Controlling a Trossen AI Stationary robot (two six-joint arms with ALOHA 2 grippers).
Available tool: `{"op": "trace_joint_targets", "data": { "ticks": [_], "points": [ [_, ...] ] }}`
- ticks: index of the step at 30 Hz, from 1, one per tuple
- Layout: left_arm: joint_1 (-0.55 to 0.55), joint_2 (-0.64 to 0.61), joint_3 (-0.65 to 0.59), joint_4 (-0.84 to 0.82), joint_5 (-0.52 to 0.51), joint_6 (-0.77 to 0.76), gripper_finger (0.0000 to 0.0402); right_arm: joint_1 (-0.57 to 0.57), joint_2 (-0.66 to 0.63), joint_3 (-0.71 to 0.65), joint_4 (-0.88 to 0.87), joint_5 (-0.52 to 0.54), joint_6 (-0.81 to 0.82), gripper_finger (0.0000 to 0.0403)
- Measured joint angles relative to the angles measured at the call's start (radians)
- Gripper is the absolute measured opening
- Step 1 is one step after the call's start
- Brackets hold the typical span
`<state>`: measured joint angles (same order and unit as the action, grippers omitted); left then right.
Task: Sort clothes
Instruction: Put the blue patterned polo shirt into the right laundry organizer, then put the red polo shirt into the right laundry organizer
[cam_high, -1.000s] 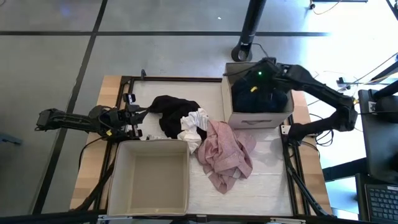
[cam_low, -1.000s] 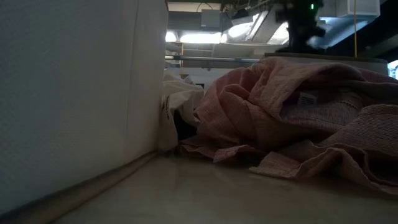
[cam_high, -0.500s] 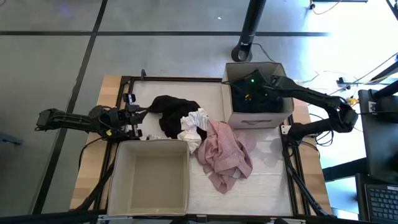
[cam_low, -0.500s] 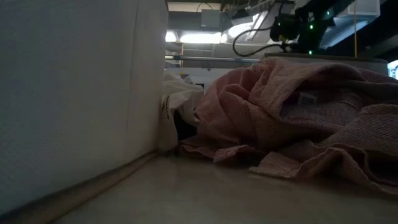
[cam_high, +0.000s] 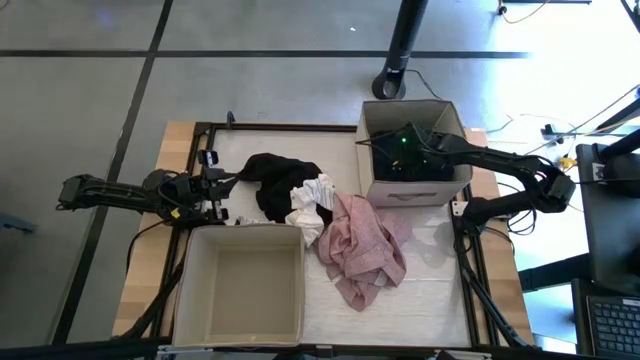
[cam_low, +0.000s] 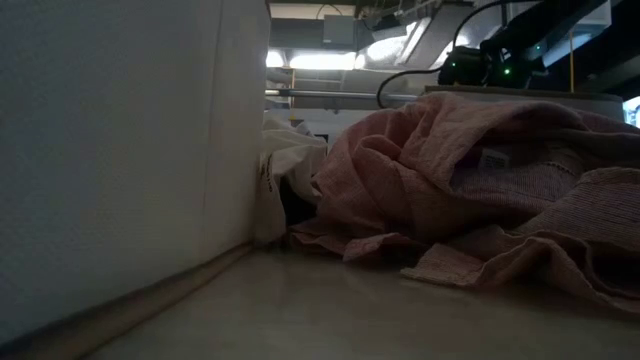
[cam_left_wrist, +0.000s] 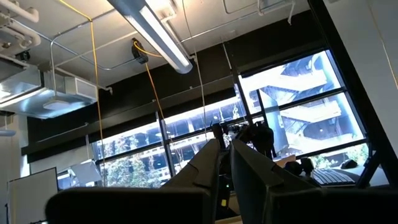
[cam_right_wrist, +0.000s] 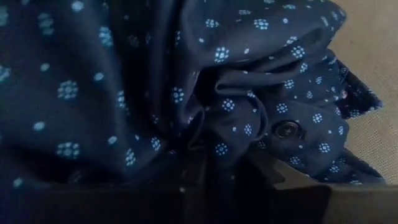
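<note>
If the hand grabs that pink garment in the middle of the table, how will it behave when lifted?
The pink garment will probably hang limp: it lies crumpled in soft folds. It looks thin, so likely light. One edge lies against the white piece, which may get dragged along.

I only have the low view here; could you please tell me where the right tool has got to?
Observer: By the high view, the right tool is down inside the far box, on the table's right.
Operator: Thank you. Is anything in that box?
Observer: Yes. The navy dotted piece fills the right wrist view, bunched against the box's beige wall.
Operator: And where is the left arm, please?
Observer: The left tool waits near the table's left edge, just beside the black garment.
</note>
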<state>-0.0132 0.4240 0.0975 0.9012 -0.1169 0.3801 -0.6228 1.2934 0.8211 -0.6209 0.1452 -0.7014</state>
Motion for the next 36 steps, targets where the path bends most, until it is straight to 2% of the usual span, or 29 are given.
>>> {"op": "trace_joint_targets", "data": {
  "ticks": [5,13,19,25,30,36],
  "points": [
    [0.0,0.0,0.0,0.0,0.0,0.001,0.0031,0.0,0.0,0.0,0.022,0.0,0.065,0.0098],
    [0.0,0.0,0.0,-0.006,0.0,-0.01,0.0031,0.001,0.002,0.027,0.001,0.023,0.03,0.0171],
    [0.0,0.0,0.0,-0.002,0.0,-0.008,0.0031,0.001,-0.02,0.214,-0.208,0.067,0.025,0.0216],
    [0.0,0.0,0.0,0.0,0.0,-0.001,0.0031,0.014,-0.048,0.431,-0.388,0.061,0.07,0.0229],
    [0.0,0.0,0.0,0.0,0.0,-0.002,0.0031,0.123,-0.09,0.554,-0.433,0.022,0.097,0.0229],
    [0.0,0.0,0.0,0.0,0.0,-0.003,0.0031,0.356,-0.126,0.571,-0.393,-0.018,0.176,0.023]
  ]
}}
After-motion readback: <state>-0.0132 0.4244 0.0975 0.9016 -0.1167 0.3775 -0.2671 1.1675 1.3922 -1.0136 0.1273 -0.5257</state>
